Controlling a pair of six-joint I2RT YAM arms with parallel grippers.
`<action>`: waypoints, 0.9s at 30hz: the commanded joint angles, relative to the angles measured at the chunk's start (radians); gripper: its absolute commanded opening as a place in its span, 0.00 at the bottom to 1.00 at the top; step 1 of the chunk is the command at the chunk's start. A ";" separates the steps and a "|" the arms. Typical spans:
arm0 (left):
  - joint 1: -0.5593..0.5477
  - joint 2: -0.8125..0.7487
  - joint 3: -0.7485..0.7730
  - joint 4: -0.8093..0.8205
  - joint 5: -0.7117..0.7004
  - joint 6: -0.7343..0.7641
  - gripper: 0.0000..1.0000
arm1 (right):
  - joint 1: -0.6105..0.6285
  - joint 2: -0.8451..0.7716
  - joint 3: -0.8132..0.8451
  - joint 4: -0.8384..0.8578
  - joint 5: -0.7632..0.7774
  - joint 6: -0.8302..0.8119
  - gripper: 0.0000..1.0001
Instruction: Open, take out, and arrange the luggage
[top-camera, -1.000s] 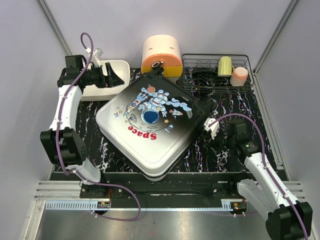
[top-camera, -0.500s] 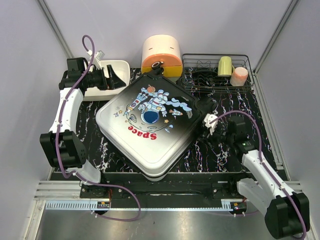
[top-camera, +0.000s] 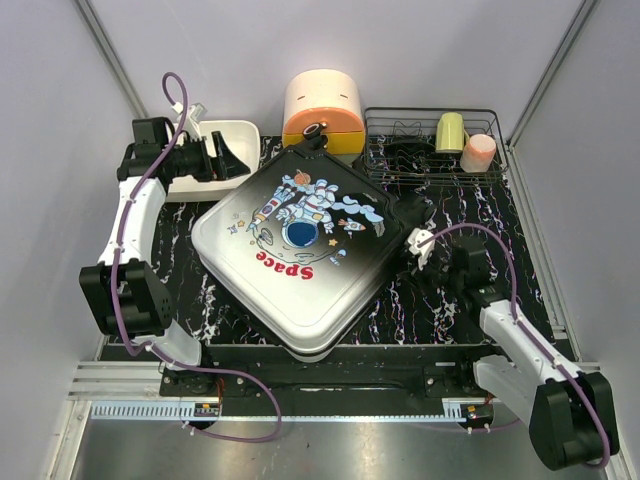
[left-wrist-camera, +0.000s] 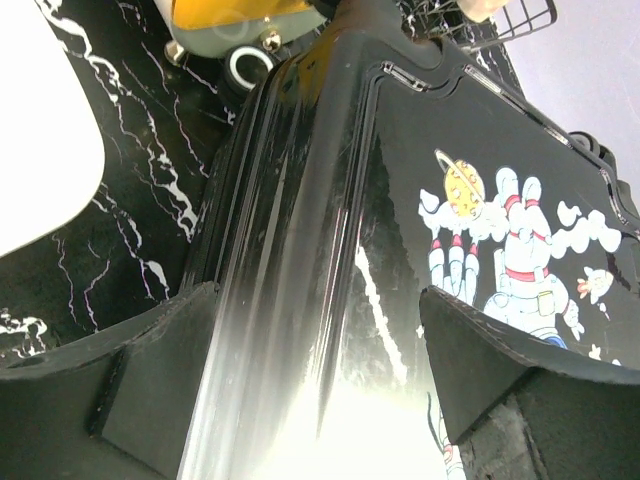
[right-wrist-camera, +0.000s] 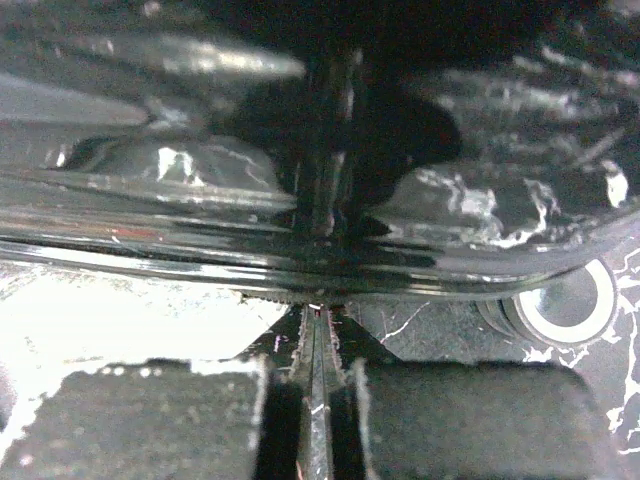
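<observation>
Black, white-veined table (top-camera: 215, 310) between pale walls carries the luggage (top-camera: 300, 250), flat and shut, at its middle. A cream-and-orange box (top-camera: 322, 105) stands at the luggage's far corner. A white tray (top-camera: 245, 128) lies off its far-left edge and a wire rack (top-camera: 430, 109) with two cups off its far-right. Red "Space" (top-camera: 287, 264) marks the lid. Left fingers (top-camera: 232, 158) spread wide at the luggage's far-left edge. Right fingers (top-camera: 408, 243) are almost together, pinching a thin tab (right-wrist-camera: 316, 350) at its right seam.

Luggage (top-camera: 300, 260) fills table (top-camera: 480, 210) centre; tray (top-camera: 238, 138), box (top-camera: 322, 100), rack (top-camera: 400, 165) block far edge
</observation>
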 joint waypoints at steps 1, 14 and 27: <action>0.008 -0.007 -0.030 0.035 0.017 -0.003 0.86 | 0.000 -0.067 -0.028 0.095 0.074 0.002 0.00; 0.004 0.081 0.053 -0.042 -0.022 0.061 0.85 | -0.186 0.110 0.096 0.029 0.065 -0.193 0.00; 0.002 0.226 0.183 -0.137 0.029 0.156 0.86 | -0.330 0.424 0.265 0.223 -0.243 -0.325 0.00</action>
